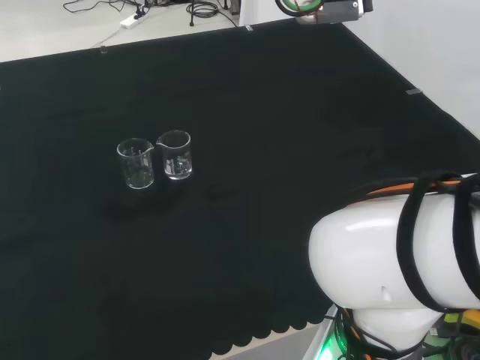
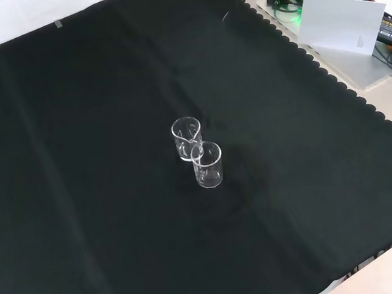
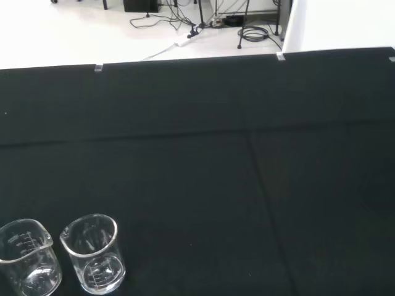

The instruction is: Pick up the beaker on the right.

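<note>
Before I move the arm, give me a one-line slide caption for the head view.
Two clear beakers, left beaker and right beaker, upright side by side on the black cloth.

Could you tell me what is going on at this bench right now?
Nothing is being handled yet. Two small clear beakers stand upright, side by side and very close together, on the black cloth. In the head view one is the left beaker and the other the right beaker; both look empty. The robot's white arm is at the near right of that view, well away from them. Neither beaker has been picked up.
</note>
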